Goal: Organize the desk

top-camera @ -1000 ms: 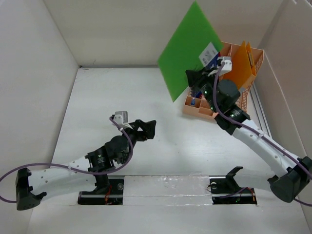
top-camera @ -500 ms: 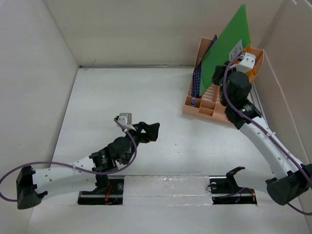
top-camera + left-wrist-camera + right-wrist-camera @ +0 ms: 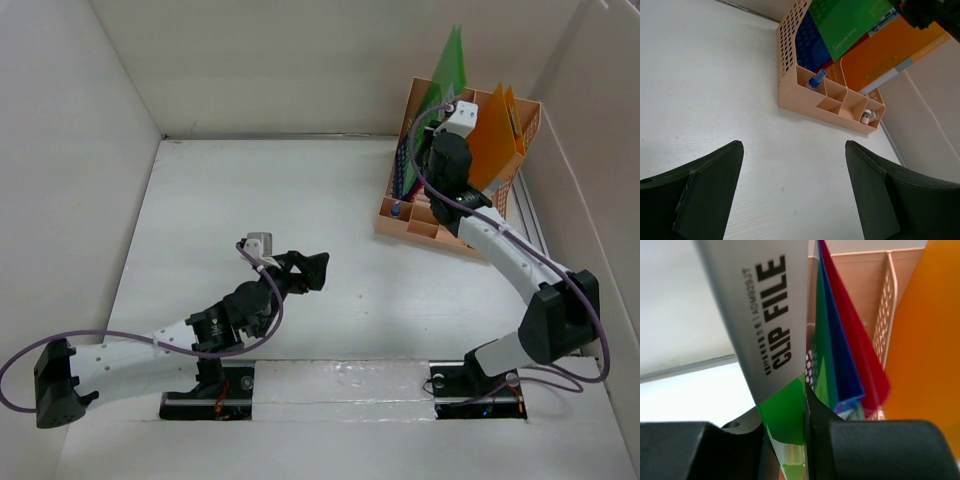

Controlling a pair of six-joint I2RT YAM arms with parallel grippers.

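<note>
The desk (image 3: 290, 190) is a flat white tabletop between white walls. My right gripper (image 3: 432, 135) is shut on a green clip file (image 3: 447, 72) and holds it upright over the left slots of the peach-orange file rack (image 3: 523, 170). In the right wrist view the green file (image 3: 787, 412) with its grey "CLIP FILE" label sits between my fingers, beside a blue file (image 3: 840, 365) and a red file (image 3: 860, 352). An orange file (image 3: 497, 135) stands in the rack. My left gripper (image 3: 312, 271) is open and empty above the desk's middle (image 3: 790, 170).
The rack's front compartments hold a blue pen (image 3: 816, 79) and a small item (image 3: 866, 117). White walls enclose the desk on three sides. The arm bases sit at the near edge.
My right gripper has swung the green file from tilted in front of the rack to upright and edge-on over the rack's left slots. The left arm has barely moved.
</note>
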